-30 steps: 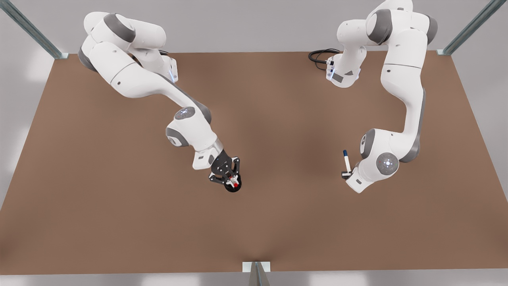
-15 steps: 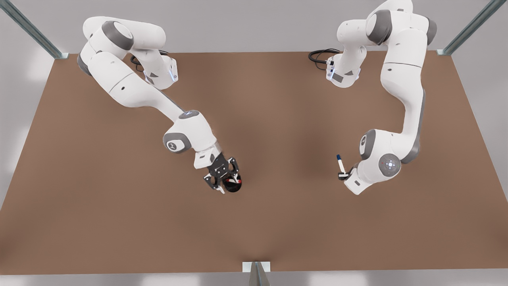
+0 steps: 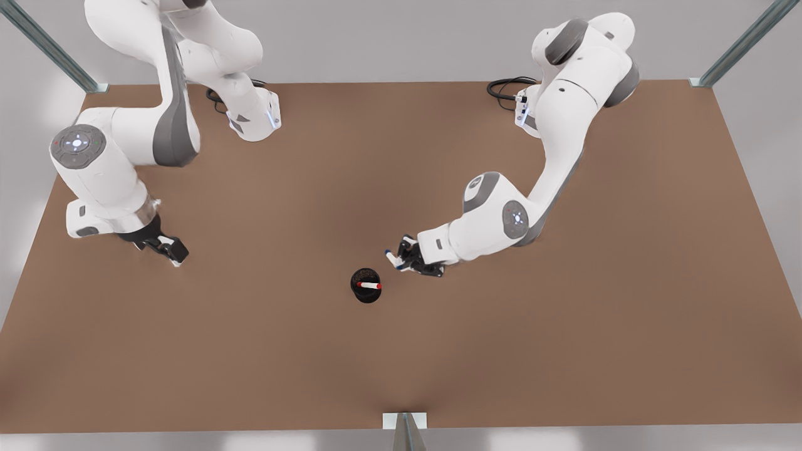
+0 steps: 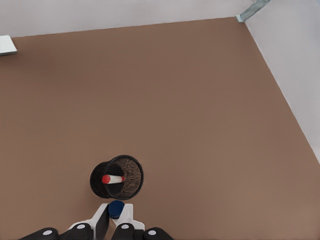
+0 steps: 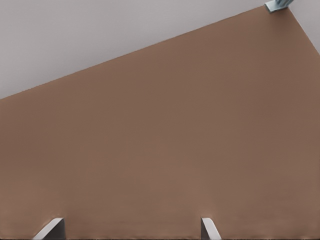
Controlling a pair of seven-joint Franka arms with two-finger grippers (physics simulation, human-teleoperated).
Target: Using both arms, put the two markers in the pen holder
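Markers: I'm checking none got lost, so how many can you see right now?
2. The red-capped marker stands in the pen holder. The blue-capped marker is held in the left gripper beside the holder.

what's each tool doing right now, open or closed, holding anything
Left tool: closed on the blue marker, beside the pen holder.
Right tool: open, holding nothing, waiting off to the side.

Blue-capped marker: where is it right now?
The blue-capped marker is clamped in the left gripper, which hovers just to the front view's right of the pen holder, where the red marker already sits.
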